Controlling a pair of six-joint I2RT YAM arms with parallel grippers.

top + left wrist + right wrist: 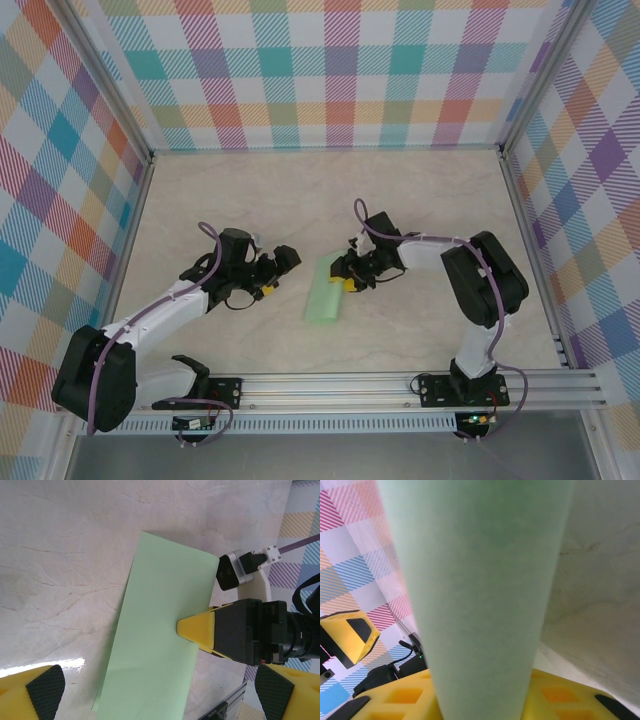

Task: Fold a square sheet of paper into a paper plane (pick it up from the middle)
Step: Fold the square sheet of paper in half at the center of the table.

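Note:
The square sheet of paper (322, 296) is pale mint green and lies on the table folded into a long narrow rectangle. My right gripper (346, 277) is at the sheet's right long edge, partly open. In the left wrist view one of its yellow fingertips (192, 629) rests on top of the paper (155, 630). In the right wrist view the paper (480, 580) runs up from between the yellow fingers (560, 700). My left gripper (283, 262) hovers just left of the sheet, open, its two black pads (45, 690) spread wide and holding nothing.
The marbled table top (300, 190) is walled in by checked panels on three sides. An aluminium rail (400, 385) carrying both arm bases runs along the near edge, close to the paper's near end.

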